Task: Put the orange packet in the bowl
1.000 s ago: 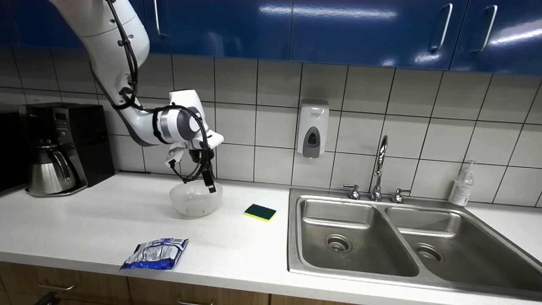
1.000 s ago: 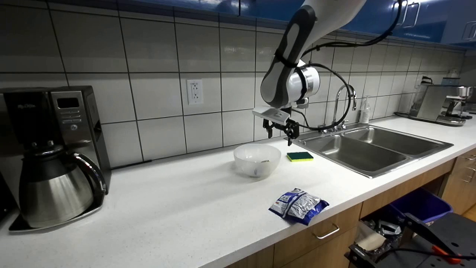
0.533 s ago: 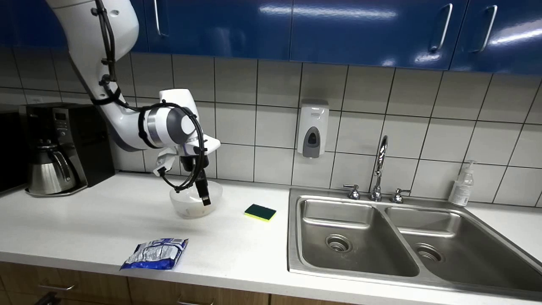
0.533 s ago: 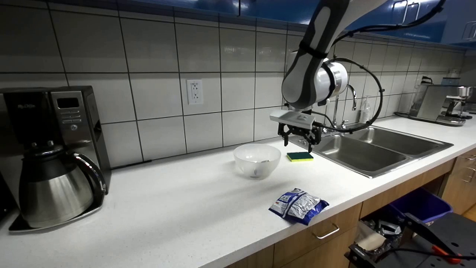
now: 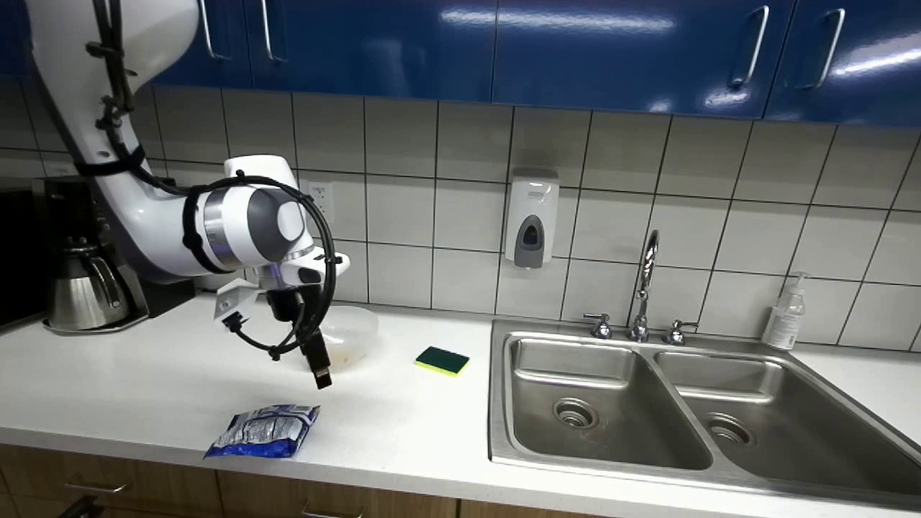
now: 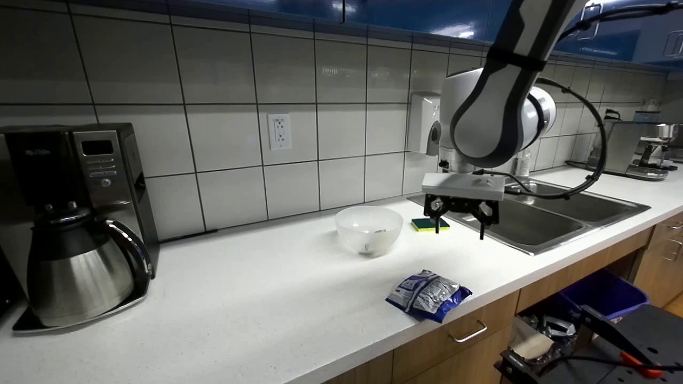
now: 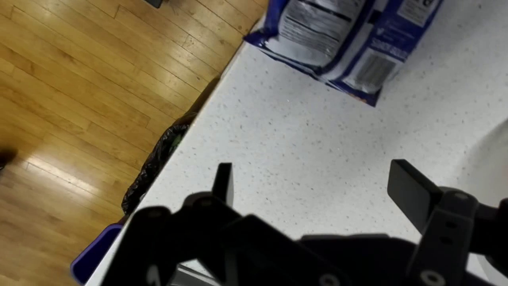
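The translucent whitish bowl (image 6: 368, 226) stands upright on the counter. In an exterior view the bowl (image 5: 356, 331) is partly hidden behind the gripper, and its edge shows at the right of the wrist view (image 7: 490, 159). The orange packet is not clearly visible. A faint orange tint shows through the bowl's wall in an exterior view, and small unclear contents show inside it. My gripper (image 6: 459, 232) is open and empty, pointing down above the counter in front of the bowl, also seen in the wrist view (image 7: 311, 174). It touches nothing visible.
A blue-and-white crinkly bag (image 6: 429, 295) lies near the counter's front edge, also in the wrist view (image 7: 337, 39). A green and yellow sponge (image 5: 442, 360) lies between bowl and steel sink (image 5: 500, 403). A coffee maker (image 6: 101, 176) stands at the counter's far end.
My gripper has moved from above the bowl forward toward the counter's front edge. Its jaws stay open. The bowl, bag and sponge have not moved.
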Robot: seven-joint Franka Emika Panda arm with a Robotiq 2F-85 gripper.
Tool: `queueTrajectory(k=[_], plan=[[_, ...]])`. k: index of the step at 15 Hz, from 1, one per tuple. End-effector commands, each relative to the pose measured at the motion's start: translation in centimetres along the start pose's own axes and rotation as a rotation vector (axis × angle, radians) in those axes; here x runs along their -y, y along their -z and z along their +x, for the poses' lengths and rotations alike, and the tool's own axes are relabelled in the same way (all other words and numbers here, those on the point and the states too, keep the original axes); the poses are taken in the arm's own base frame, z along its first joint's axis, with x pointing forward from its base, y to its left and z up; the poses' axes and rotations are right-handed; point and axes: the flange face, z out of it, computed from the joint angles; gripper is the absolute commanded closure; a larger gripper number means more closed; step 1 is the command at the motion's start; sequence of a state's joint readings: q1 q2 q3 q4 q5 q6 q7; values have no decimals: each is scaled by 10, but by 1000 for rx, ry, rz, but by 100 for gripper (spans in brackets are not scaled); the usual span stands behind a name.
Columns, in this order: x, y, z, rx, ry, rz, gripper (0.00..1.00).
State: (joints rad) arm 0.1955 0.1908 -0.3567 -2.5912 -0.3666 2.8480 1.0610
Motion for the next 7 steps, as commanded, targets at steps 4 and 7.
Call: queueTrajectory(k=[4, 7], plan=[[-45, 19, -43, 27, 123, 3, 0], [-39, 9, -41, 35, 101, -6, 0]])
